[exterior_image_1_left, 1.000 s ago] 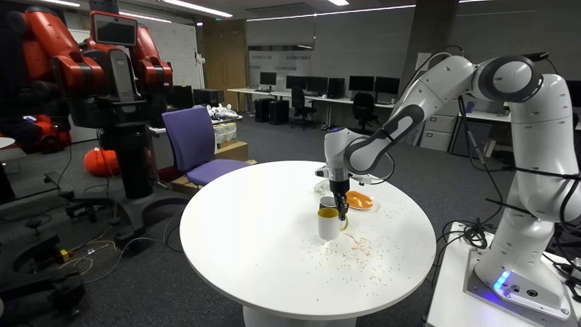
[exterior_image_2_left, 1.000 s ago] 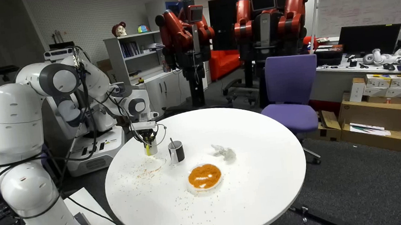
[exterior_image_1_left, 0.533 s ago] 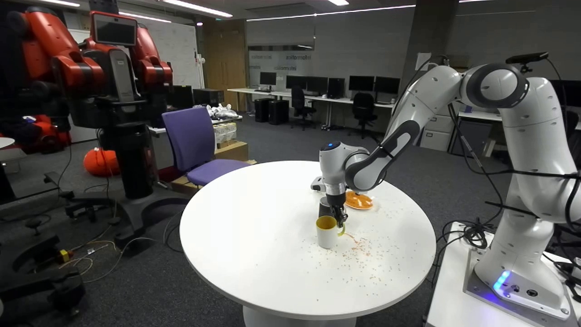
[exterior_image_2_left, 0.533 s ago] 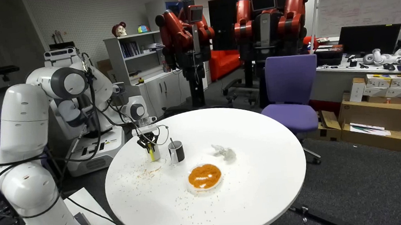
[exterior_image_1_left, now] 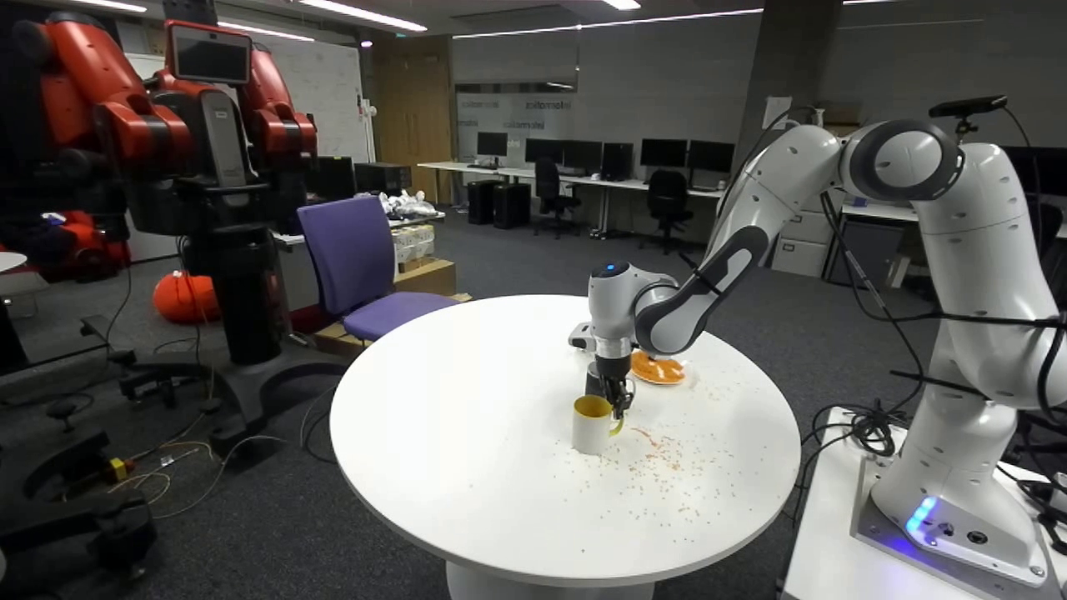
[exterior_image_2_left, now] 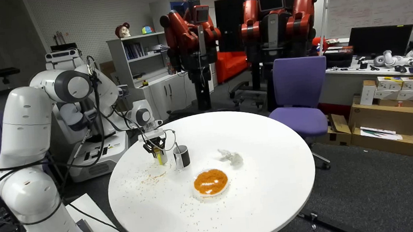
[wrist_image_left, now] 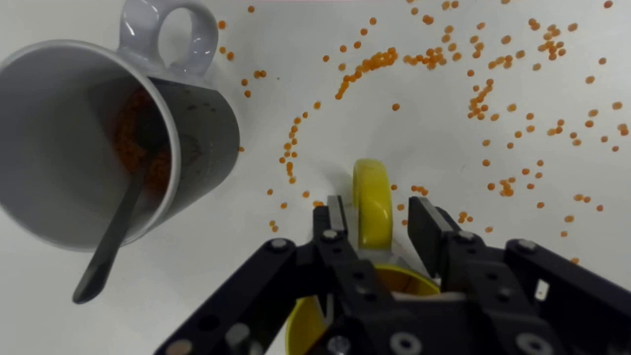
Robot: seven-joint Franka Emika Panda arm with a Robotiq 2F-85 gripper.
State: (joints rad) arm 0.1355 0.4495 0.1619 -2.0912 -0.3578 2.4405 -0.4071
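A white mug with a yellow inside stands upright on the round white table. In the wrist view its yellow handle lies between the fingers of my gripper, with a gap on either side; the left finger is the nearer one. The mug's bowl sits under the gripper body, partly hidden by it. A grey and black mug is close by on the left, with orange grains and a dark spoon inside. In an exterior view my gripper covers part of the white mug.
A plate heaped with orange grains and a crumpled clear wrapper are on the table. Loose orange grains lie scattered around the mugs. A purple chair stands beyond the table's edge.
The white mug and my gripper moved together and appear lower in both exterior views, then shifted slightly sideways. The fingers have spread apart around the handle. The grey mug and plate have not moved.
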